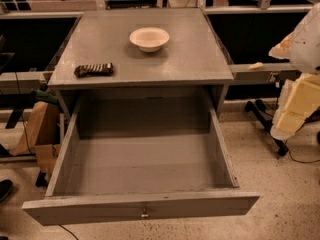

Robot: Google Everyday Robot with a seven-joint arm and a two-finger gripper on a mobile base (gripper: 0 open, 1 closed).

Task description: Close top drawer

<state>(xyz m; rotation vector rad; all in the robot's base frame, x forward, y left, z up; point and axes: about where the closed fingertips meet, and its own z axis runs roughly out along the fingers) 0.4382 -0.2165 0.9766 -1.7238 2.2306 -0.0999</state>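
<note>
The top drawer [142,207] is a wide grey wooden tray, pulled far out toward me from under the grey cabinet top [200,59]. Its inside is empty. The flat front panel runs along the bottom of the view, with a small metal knob [144,214] at its centre. The lower drawers are hidden beneath it. My gripper [289,120], pale yellow under a white arm housing, hangs at the right edge of the view. It is to the right of the drawer's right side wall, apart from it and well above the floor.
A cream bowl [149,38] and a dark wrapped snack bar [94,69] lie on the cabinet top. A brown cardboard piece [35,129] leans at the left. Black stand legs and cables [265,119] lie on the speckled floor at the right. A dark shoe [5,189] shows at the left edge.
</note>
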